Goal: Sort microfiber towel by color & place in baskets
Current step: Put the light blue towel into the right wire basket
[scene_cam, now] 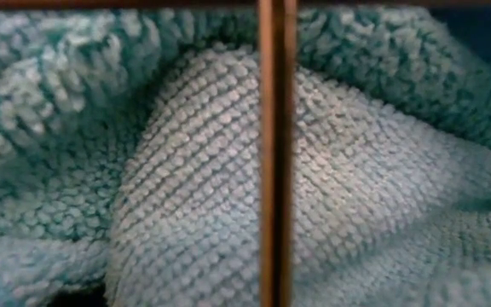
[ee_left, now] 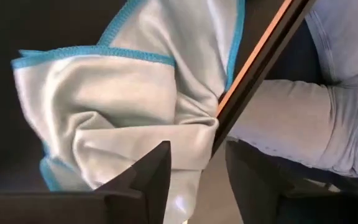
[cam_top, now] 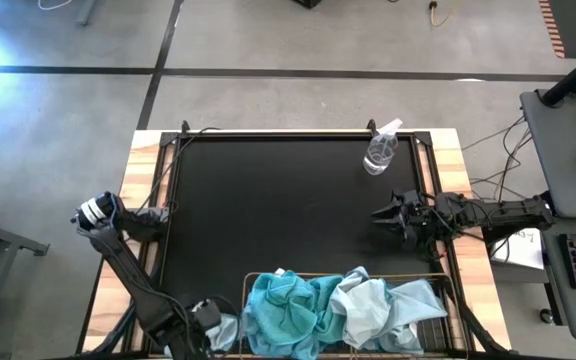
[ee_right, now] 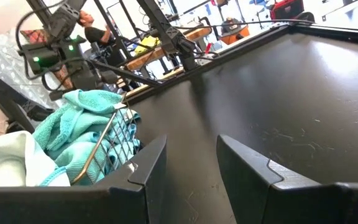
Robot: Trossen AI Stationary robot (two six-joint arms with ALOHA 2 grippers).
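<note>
- Grey floor is seen all around a black table [cam_top: 288, 210] with pale wood edges.
- Two wire baskets [cam_top: 268, 276] are set side by side at the near edge, and both are heaped with towels.
- Bright blue towels [cam_top: 286, 312] are piled on the left, and pale towels [cam_top: 388, 305] on the right.
- One more pale towel [ee_left: 135, 118] is lying on the table left of the baskets, just past the left gripper [ee_left: 194, 171].
- That gripper's fingers are spread apart, and nothing is pinched between them.
- The right gripper [cam_top: 396, 217] is held over the bare table on the right, well away from the baskets, with its fingers spread and empty.
- A clear spray bottle [cam_top: 380, 150] is left standing at the far right.
- A reach for the loose pale towel seems to be the step in hand, and the sorting looks almost done.
- Next, the loose pale towel may need to be picked up and put with the other pale ones.
- The blue towels look thick and bumpy, while the pale ones look smooth with bright blue stitched edges.
- Thin brown wire is used for the baskets.
</note>
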